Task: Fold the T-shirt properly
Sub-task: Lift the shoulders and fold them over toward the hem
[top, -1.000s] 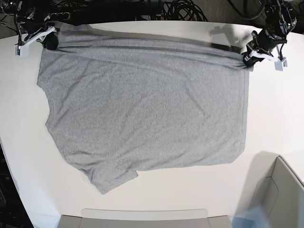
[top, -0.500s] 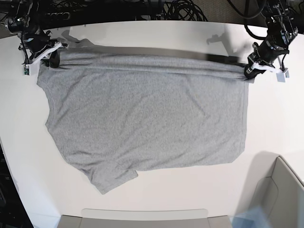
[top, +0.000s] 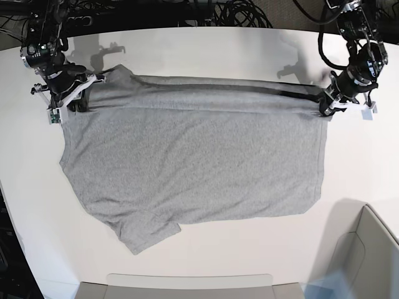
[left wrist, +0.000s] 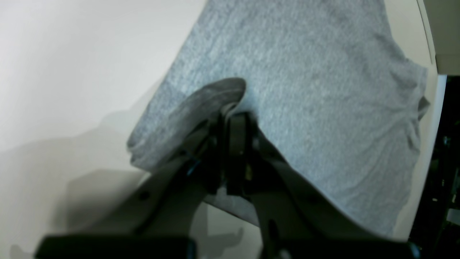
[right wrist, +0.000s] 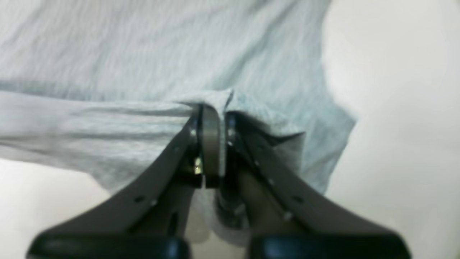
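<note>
T-shirt (top: pixel 193 162): soft heather-grey knit cloth, matt, finely flecked, lightly creased; I am seeing it stretched between my two grippers. Desk (top: pixel 187 255): smooth white top, giving off a faint sheen. My left gripper (left wrist: pixel 230 118): dark matt plastic fingers, smooth, with small screw holes. My right gripper (right wrist: pixel 212 111): the same dark matt plastic, a duller grey pad showing between the fingers. Cables (top: pixel 237 12): black, slightly glossy sheathing.

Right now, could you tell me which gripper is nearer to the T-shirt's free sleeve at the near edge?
Right. The right gripper pinches the T-shirt on the side of the free sleeve; the left gripper pinches the opposite far corner.
</note>
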You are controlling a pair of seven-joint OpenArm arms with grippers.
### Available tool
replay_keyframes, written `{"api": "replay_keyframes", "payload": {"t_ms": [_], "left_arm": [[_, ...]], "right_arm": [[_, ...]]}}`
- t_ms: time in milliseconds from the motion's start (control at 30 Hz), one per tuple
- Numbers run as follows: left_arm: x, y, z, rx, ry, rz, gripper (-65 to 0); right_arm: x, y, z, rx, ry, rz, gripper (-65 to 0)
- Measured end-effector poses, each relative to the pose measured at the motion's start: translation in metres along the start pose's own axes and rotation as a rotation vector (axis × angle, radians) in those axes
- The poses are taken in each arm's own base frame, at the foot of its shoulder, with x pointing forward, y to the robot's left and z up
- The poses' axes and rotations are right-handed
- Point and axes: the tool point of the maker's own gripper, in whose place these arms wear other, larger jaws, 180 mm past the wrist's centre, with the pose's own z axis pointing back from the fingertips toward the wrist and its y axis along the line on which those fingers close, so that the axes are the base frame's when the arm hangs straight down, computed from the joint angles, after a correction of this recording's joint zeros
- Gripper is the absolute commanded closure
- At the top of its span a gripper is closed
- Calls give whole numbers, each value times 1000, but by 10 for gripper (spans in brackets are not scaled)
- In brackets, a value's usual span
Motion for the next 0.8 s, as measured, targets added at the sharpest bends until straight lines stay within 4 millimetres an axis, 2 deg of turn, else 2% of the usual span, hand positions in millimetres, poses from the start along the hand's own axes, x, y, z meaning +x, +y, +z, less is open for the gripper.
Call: {"api": "replay_keyframes", "payload": {"t_ms": [133,367,467,600,800], "left_arm": [[13,-5,-6,38,-31,-56,0],[20,-27,-20,46,-37,-149,0],[27,-25,-27,58,-42,-141,0],[23,-12,-40,88,-5,-102,0],[39,-23,-44,64,-54,-92,0]], "right_arm": [[13,-2,-8,-6,-21,10,0],[15,-12,-28,-16,1,-9,0],[20,-15,-33,-19,-5,-19,0],[26,-19,-42,-11,-7,-25,0],[26,-12,-60,18,40,47,0]]}}
